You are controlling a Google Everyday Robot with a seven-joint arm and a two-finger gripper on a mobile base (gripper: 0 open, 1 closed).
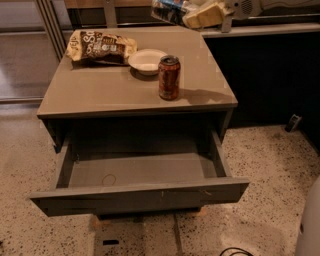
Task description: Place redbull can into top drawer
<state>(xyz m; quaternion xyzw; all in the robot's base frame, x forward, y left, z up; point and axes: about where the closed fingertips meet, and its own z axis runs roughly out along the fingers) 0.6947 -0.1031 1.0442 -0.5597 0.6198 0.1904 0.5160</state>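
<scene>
My gripper [192, 16] is high at the top edge of the camera view, above the back right of the grey table [90, 92]. It is shut on the redbull can [168, 10], a slim silver and blue can held tilted on its side, sticking out to the left of the cream fingers [205, 16]. The top drawer [140, 197] is pulled wide open below the table top, its grey inside bare. The gripper is well above and behind the drawer.
On the table top stand an orange-red soda can [169, 77], a white bowl [146, 61] and a chip bag [100, 47] at the back left. A dark cabinet [270, 75] stands right of the table. Speckled floor lies around.
</scene>
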